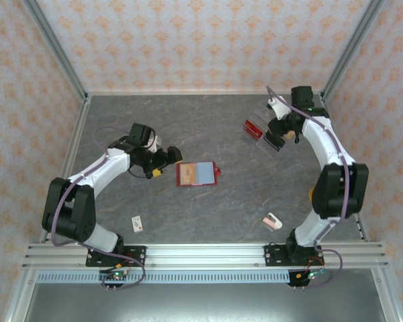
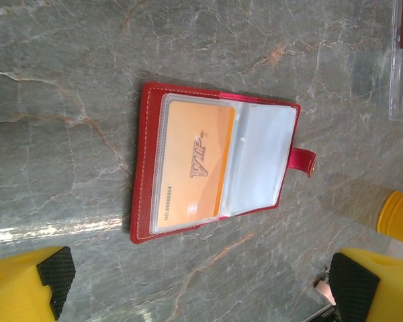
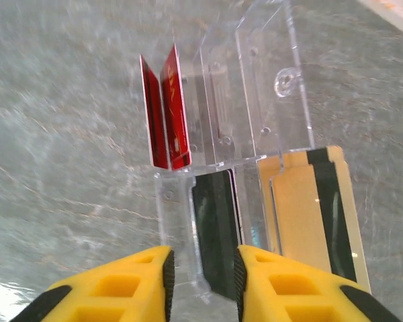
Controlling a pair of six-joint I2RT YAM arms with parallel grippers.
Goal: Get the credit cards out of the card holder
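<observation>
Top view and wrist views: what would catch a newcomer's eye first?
The open red wallet lies mid-table, an orange card in one clear pocket. At the far right, a clear tray holds upright red cards, with the right end effector at it.

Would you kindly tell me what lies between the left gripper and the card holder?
Nothing: the left wrist view shows a bare stretch of grey table between the open left gripper and the card holder.
</observation>
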